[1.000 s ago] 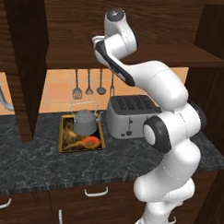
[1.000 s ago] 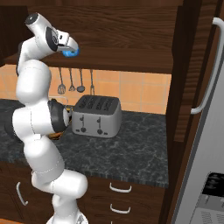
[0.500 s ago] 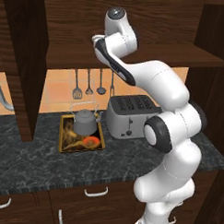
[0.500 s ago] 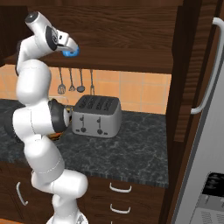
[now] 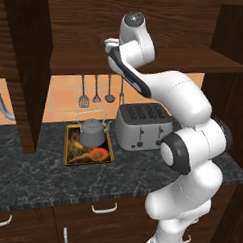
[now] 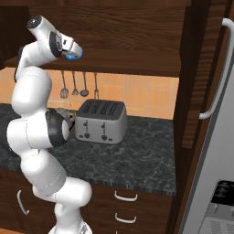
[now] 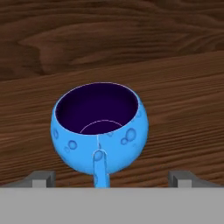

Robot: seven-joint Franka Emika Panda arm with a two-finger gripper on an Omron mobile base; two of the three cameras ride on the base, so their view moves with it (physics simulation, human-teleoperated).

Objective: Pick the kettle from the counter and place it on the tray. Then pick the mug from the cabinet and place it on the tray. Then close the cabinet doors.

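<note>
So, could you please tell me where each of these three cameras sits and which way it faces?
Left base view: behind the arm's left, facing the counter; kettle on tray, toaster; arm rises lower right.
Right base view: behind its right, facing the same toaster; arm lower left, mug on the cabinet shelf.
Hand view: on the hand, facing the mug; open gripper at bottom.
Both base views share toaster and counter.

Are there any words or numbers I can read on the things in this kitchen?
None can be read.
The appliance panel at the lower right of the right base view has pale marks, too small and blurred to read.
The toaster, mug and tray show no writing.
</note>
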